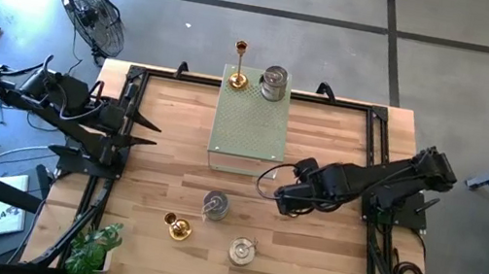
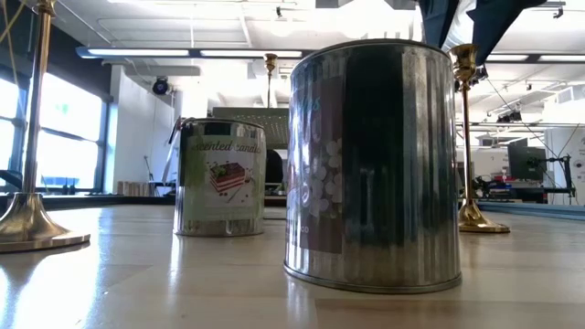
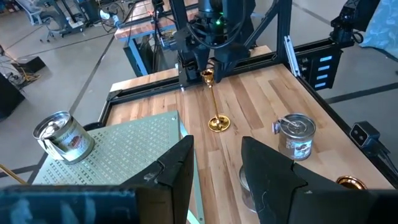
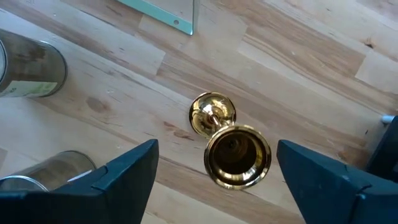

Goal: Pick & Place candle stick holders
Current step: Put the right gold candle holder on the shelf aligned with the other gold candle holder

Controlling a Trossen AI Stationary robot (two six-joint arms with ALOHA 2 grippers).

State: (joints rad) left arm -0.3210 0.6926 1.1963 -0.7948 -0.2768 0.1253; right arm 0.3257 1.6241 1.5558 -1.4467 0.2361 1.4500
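the right gripper [image 4: 214,168] hovers over a gold holder [image 4: 236,155] standing right of the green box [image 1: 251,123], fingers spread either side, not touching. the left gripper [image 3: 214,165] waits at the bench's [image 1: 322,267] left edge, fingers apart, empty.

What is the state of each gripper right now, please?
Left gripper: partly open, holding nothing, parked at the table's left edge.
Right gripper: open around the gold candle stick holder, not yet gripping.
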